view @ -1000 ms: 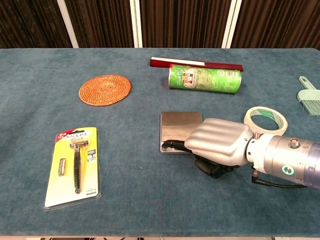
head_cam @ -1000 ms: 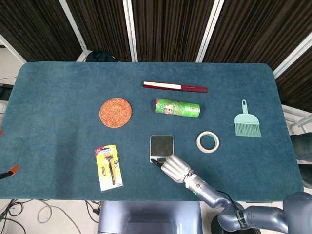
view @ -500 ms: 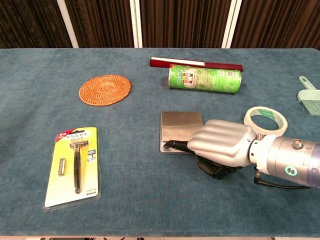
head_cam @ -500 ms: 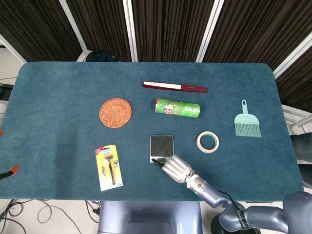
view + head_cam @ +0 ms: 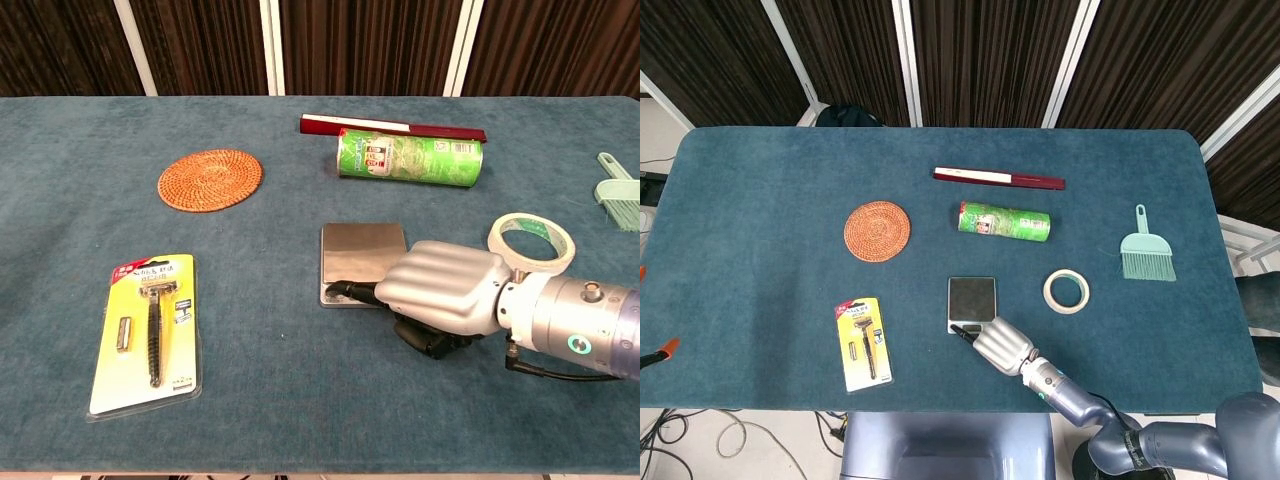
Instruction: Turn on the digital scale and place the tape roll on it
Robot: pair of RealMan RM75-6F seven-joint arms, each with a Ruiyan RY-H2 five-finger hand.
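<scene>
- Lying flat on the blue bench [image 5: 760,220], just right of the digital scale [image 5: 971,297]: tape roll [image 5: 1067,291]
- Looks light and stiff, a thin ring with a big hole; probably best pinched across the rim, one fingertip inside the hole
- Right hand [image 5: 446,292] low at the scale's near edge, holding nothing, fingers bunched close, one dark fingertip [image 5: 333,289] touching the front strip, likely pressing the button
- Left hand not seen

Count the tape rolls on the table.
1. The tape roll lies flat right of the digital scale, beyond the right hand. None seem hidden.
</scene>
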